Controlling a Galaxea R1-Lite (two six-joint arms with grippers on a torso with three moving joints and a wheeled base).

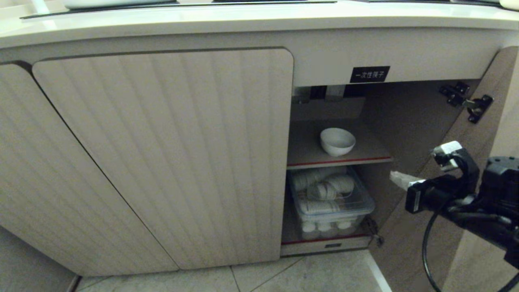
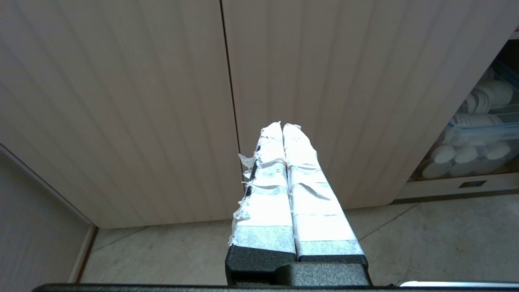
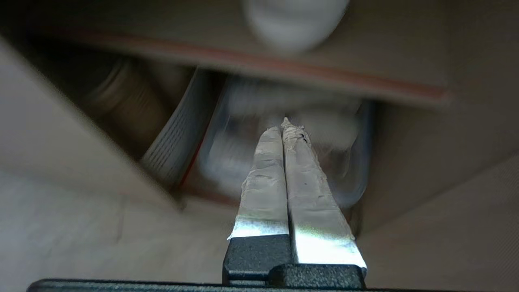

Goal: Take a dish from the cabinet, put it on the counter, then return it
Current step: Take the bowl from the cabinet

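Head view: bowl upright, mouth up, round with no long axis, near the front red edge of the cabinet's upper shelf. Right gripper pressed closed, empty, outside the opening, pointing inward. Left gripper closed, empty, facing closed doors.

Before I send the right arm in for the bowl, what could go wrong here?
1. The right gripper is shut and sits below the level of the upper shelf; it must open and rise, or it may strike the red shelf edge.
2. The open door stands close beside the arm, so a swing could bump it.
3. The bowl looks glossy and sits unsupported on the shelf; a nudge could push it deeper or tip it.
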